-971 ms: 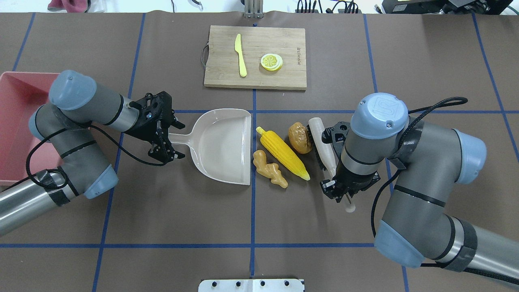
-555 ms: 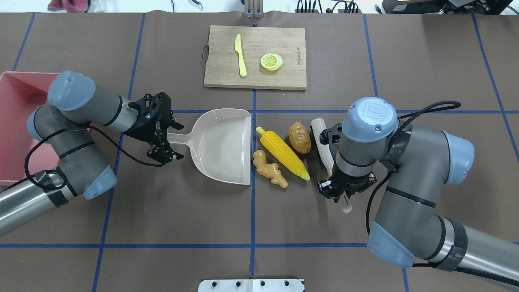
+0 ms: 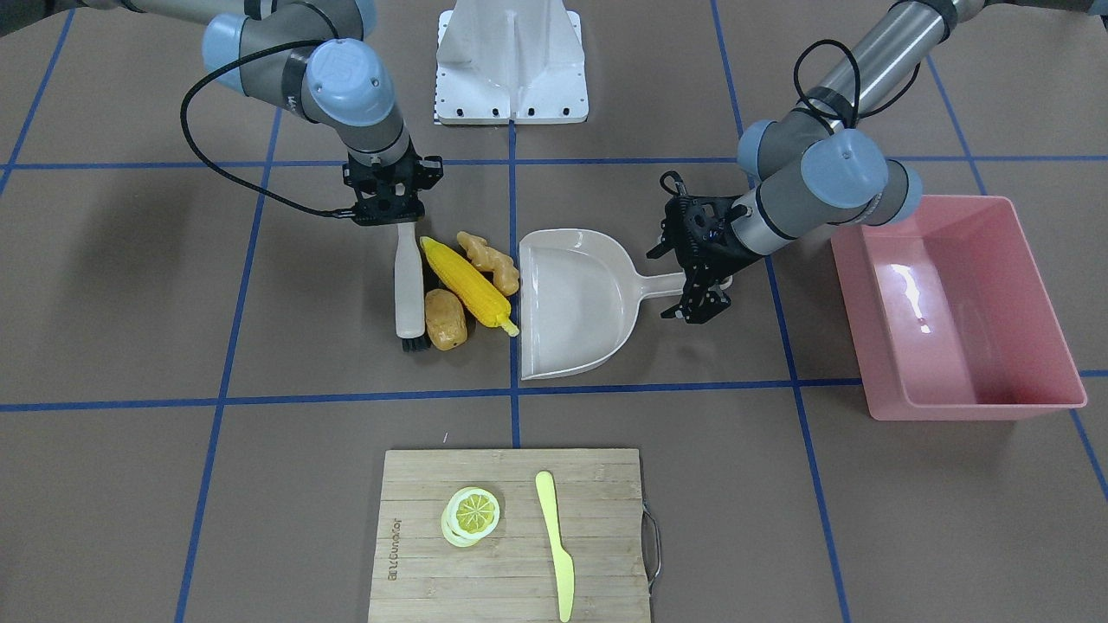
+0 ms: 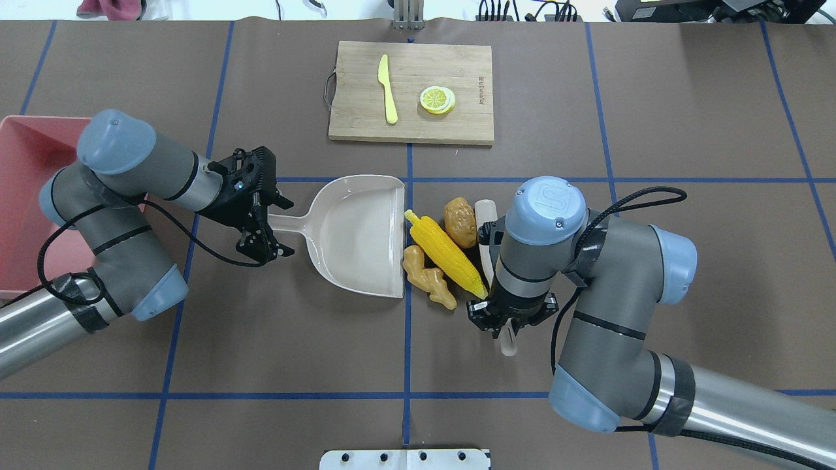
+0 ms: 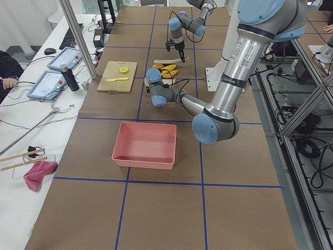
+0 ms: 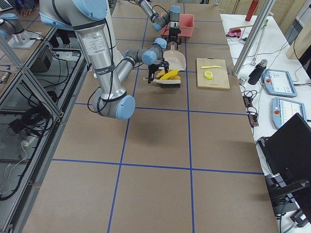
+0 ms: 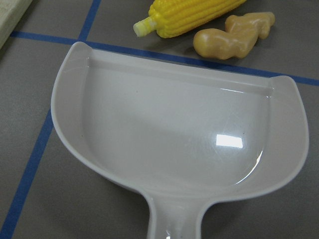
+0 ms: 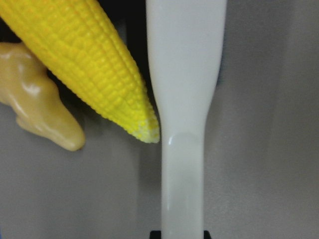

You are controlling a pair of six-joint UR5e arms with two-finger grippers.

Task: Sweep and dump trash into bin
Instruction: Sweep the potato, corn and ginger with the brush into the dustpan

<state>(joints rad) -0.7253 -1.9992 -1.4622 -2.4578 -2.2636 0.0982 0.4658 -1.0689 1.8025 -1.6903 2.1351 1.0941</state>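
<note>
The corn cob (image 4: 445, 254), potato (image 4: 460, 222) and ginger root (image 4: 428, 279) lie bunched at the open mouth of the beige dustpan (image 4: 353, 228). The corn's end and the ginger are close to its lip. My right gripper (image 4: 508, 321) is shut on the handle of a white brush (image 4: 486, 238), which lies against the corn and potato on their right. My left gripper (image 4: 262, 225) is open just above the dustpan's handle. The pink bin (image 4: 26, 150) stands at the far left, partly hidden by my left arm. The front view shows the corn (image 3: 467, 281), brush (image 3: 407, 285) and bin (image 3: 866, 303).
A wooden cutting board (image 4: 457, 65) at the back centre carries a pale yellow knife (image 4: 387, 88) and a lemon slice (image 4: 437, 100). The robot's white base plate (image 4: 405, 459) sits at the near edge. Blue tape lines cross the brown table cover.
My right arm has swept the brush leftward, pushing the corn, potato and ginger up close to the dustpan's mouth. My left gripper and the dustpan have stayed in place.
</note>
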